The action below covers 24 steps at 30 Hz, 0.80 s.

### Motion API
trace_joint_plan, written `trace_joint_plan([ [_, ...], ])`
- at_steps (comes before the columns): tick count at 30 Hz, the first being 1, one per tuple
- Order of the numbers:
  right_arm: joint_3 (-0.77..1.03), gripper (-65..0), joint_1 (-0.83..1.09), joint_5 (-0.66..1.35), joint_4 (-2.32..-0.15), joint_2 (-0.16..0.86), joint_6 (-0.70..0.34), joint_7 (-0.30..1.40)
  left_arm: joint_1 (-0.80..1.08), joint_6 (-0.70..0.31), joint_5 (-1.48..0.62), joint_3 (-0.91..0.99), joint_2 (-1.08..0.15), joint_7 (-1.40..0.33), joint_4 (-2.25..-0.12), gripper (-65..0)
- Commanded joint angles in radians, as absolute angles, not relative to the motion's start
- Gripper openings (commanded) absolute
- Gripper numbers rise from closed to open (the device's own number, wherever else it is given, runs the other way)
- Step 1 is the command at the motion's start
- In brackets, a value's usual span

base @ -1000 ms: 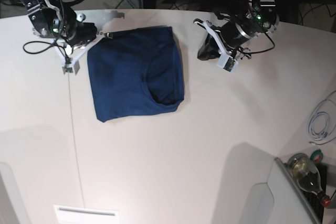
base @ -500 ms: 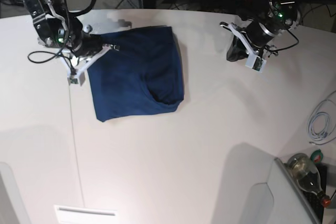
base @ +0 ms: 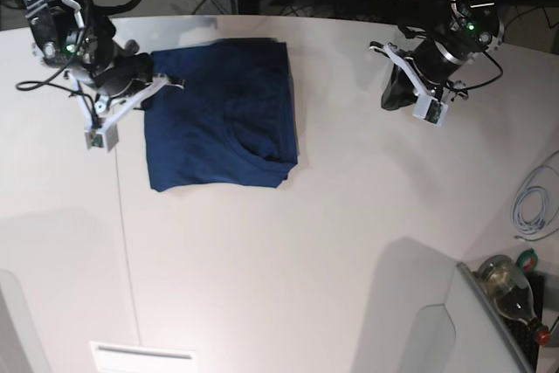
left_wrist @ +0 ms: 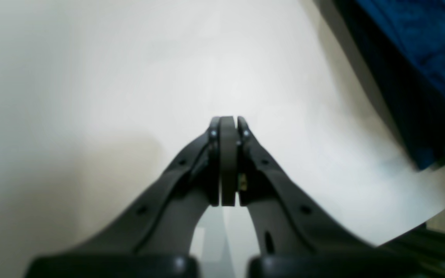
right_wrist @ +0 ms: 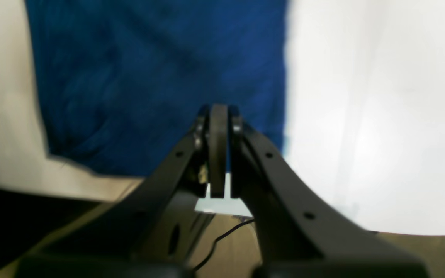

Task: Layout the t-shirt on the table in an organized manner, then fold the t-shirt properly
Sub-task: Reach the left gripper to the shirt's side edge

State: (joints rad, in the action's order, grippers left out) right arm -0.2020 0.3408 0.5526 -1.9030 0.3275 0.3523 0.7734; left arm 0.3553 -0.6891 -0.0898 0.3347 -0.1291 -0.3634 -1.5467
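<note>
Fingers of both grippers (left_wrist: 228, 123) (right_wrist: 218, 110) pressed together, empty (t-shirt (base: 223, 120) lies folded).

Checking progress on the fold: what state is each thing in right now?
t-shirt: folded into a compact rectangle, lying flat on the table, neck opening showing.
table: bare around the shirt.
left gripper: shut, holding nothing, over bare table beside the shirt.
right gripper: shut, at the shirt's edge; no cloth seen between its jaws.
bottle: lying on its side off the table corner.
</note>
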Motion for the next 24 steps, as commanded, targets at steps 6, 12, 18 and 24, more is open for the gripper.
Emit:
trace_joint_plan([
  [6, -0.082, -63.6, 0.357, 0.556, -1.916, 0.335, 0.351, 0.762, 0.366, -0.698, -0.395, 0.337, -0.137, -0.484, -1.676, -65.0],
  [12, -0.051, -63.6, 0.369, 0.556, -1.916, 0.335, 0.351, 0.762, 0.340, -0.698, -0.550, 0.286, -0.131, -0.535, -1.702, -32.9],
  [18, -0.082, -63.6, 0.371, 0.556, -1.916, 0.335, 0.349, 0.762, 0.245, -0.698, -0.553, 0.148, -0.130, -0.527, -1.478, -0.7],
  [24, -0.094, -63.6, 0.383, 0.555, -1.902, 0.337, 0.349, 0.760, 0.180, -0.698, -0.553, 0.074, -0.087, -0.527, -1.362, -0.7],
])
